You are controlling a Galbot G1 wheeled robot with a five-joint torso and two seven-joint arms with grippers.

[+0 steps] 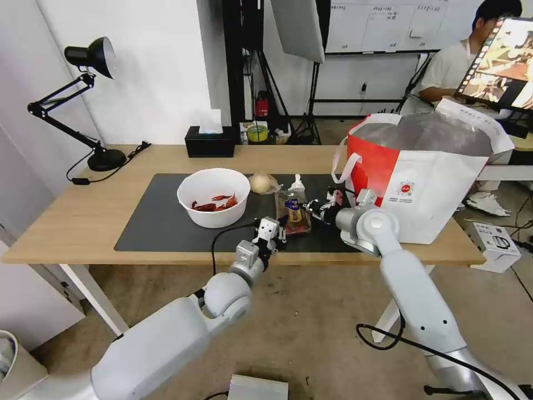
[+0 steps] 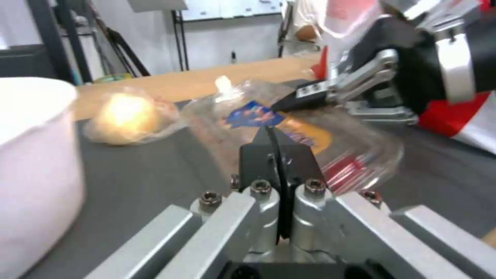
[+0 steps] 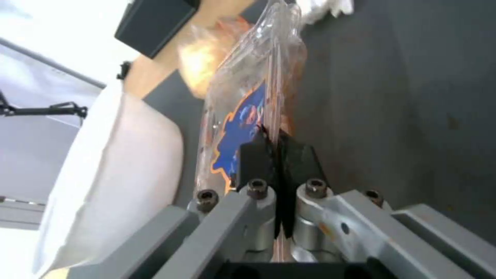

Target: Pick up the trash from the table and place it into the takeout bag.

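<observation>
Bowl, wrapped ball and paper wad beside gripped tray [image 1: 293,211]

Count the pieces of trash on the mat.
4: white bowl on the left, wrapped ball to its right, clear tray between both grippers, paper wad behind the tray.

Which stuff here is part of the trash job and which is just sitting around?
Job: white bowl, clear tray pinched by right gripper, wrapped ball, paper wad, takeout bag.
Bystanders: tissue box, desk lamp.
</observation>
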